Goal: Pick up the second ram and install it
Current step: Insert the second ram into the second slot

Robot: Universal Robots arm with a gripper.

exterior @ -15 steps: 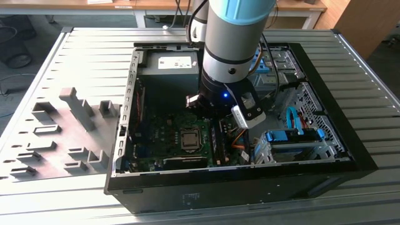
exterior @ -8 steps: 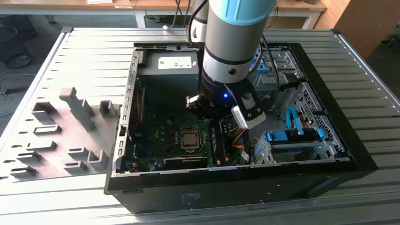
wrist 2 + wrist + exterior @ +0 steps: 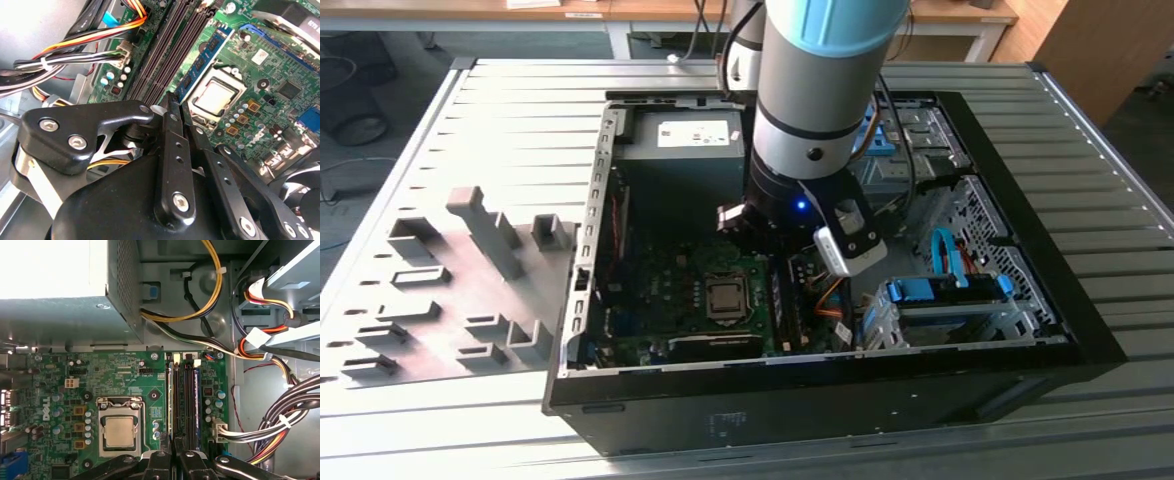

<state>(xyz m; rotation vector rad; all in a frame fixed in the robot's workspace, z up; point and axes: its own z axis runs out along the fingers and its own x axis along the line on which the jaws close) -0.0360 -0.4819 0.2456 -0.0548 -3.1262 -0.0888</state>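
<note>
Exterior view: the arm (image 3: 821, 90) comes straight down into an open computer case (image 3: 1067, 330) lying on a ribbed metal table (image 3: 494, 120). Its wrist is upright and the gripper (image 3: 781, 262) is low over the motherboard, close to the memory slots. Grey fixture blocks (image 3: 487, 230) sit on the table well away from the fingers, outside the case wall, towards the exterior view's left.

In both wrist views the gripper (image 3: 179, 105) (image 3: 174, 452) points down at the board. The two black fingers (image 3: 170, 150) are drawn close together, leaving only a slim gap between their tips. The ram (image 3: 206, 54) (image 3: 171, 400), a narrow blue-green board with black chips, stands on edge in the slot nearest the processor (image 3: 216, 96) (image 3: 119, 432). It runs on to both sides of the fingers, and its middle reaches into the gap between the tips. I cannot tell whether the fingers pinch that part or merely straddle it.

The dark slots (image 3: 185, 400) lie parallel, just to the far side of the ram from the processor. Beyond them a bundle of coloured cables (image 3: 280, 425) crosses the case floor. Past the far end of the ram, the grey power supply box (image 3: 50, 315) stands against the case wall.
</note>
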